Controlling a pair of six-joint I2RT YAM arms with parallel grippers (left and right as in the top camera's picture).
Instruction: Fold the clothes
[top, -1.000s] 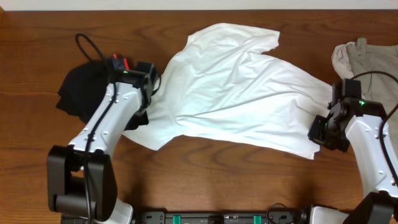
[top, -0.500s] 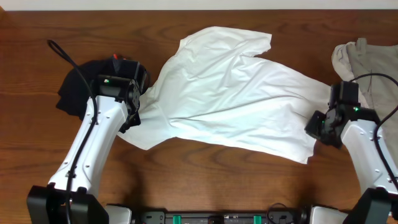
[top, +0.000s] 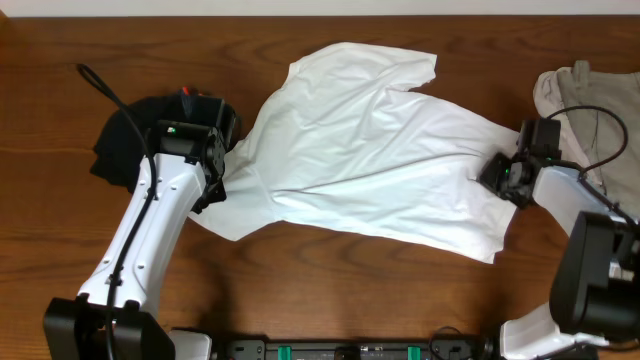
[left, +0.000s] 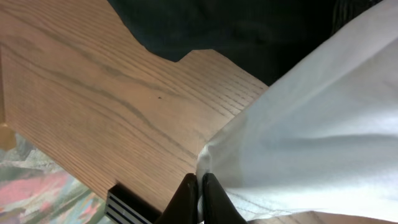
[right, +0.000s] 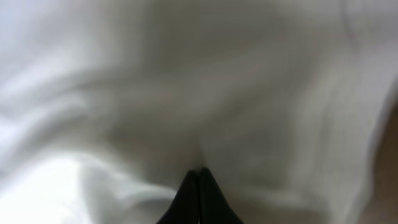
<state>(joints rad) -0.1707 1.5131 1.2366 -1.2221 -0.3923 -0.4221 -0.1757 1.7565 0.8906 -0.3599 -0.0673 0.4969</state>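
Note:
A white T-shirt (top: 370, 160) lies spread and wrinkled across the middle of the wooden table (top: 330, 290). My left gripper (top: 213, 190) is shut on its left edge; in the left wrist view the closed fingers (left: 199, 186) pinch a corner of the white cloth (left: 311, 137). My right gripper (top: 500, 172) is at the shirt's right edge; in the right wrist view its fingers (right: 198, 177) are closed with white fabric (right: 186, 81) filling the view.
A black garment (top: 130, 140) lies bunched at the left, partly under my left arm, and shows in the left wrist view (left: 249, 31). A beige garment (top: 595, 100) lies at the right edge. The table's front edge is near.
The left arm pulled the shirt's left edge leftward earlier, then held still. The right gripper has moved up and left along the shirt's right edge, bunching it inward.

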